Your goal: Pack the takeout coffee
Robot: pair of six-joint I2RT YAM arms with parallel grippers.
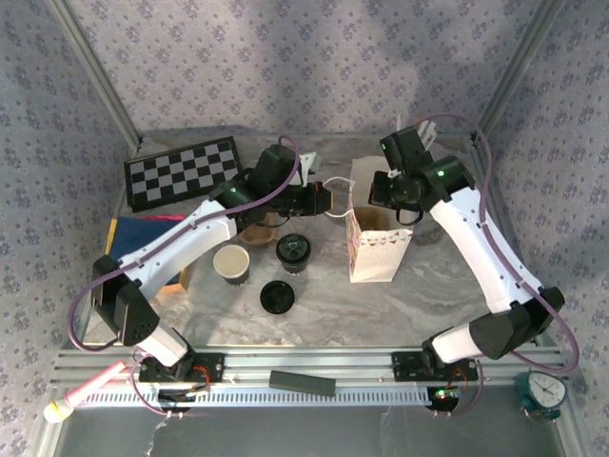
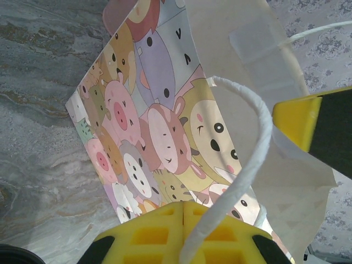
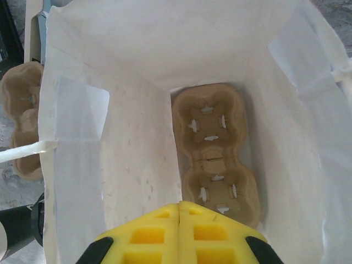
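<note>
This is a robotics lab cell rather than a lived-in room. Two white-and-black arms, the left arm (image 1: 181, 238) and the right arm (image 1: 483, 252), are bolted to a slotted metal rail (image 1: 362, 360) at the near edge of a marble-patterned bench (image 1: 381, 305). Purple cables (image 1: 453, 117) loop off them. Flower-printed walls (image 1: 285, 67) set between bare metal posts (image 1: 95, 71) close the bench in like a booth. The things around read as props: a checkerboard (image 1: 183, 171), a cartoon-printed paper bag (image 2: 154, 121) and a small dial clock (image 1: 543, 390) beside the rail.
</note>
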